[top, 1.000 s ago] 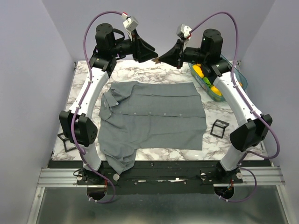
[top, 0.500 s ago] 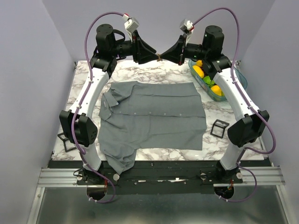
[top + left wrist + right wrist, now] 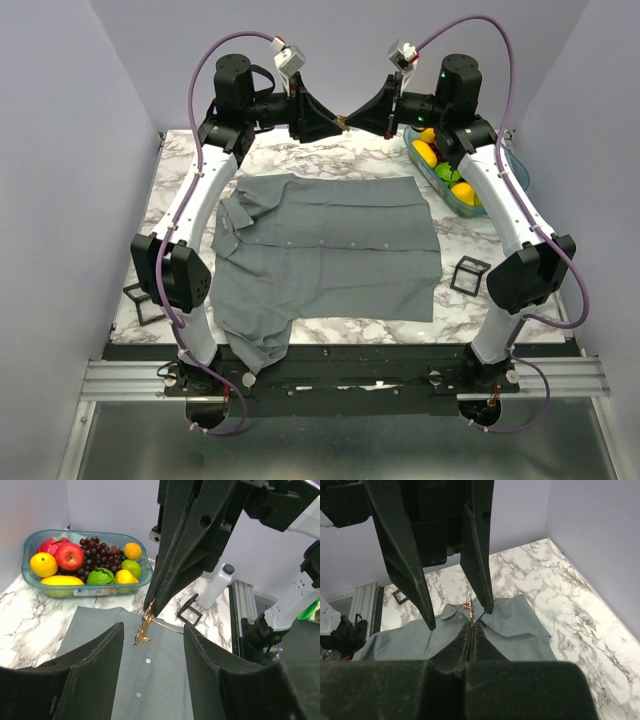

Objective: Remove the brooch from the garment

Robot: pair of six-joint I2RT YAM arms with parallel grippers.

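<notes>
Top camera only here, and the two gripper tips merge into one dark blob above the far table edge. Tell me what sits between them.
Observer: The right gripper is shut on a small golden pin, likely the brooch, held in the air clear of the grey button-up shirt.
Operator: Report the left gripper's state.
Observer: The left gripper is open. Its black fingers stand either side of the pin, not closed on it.
</notes>
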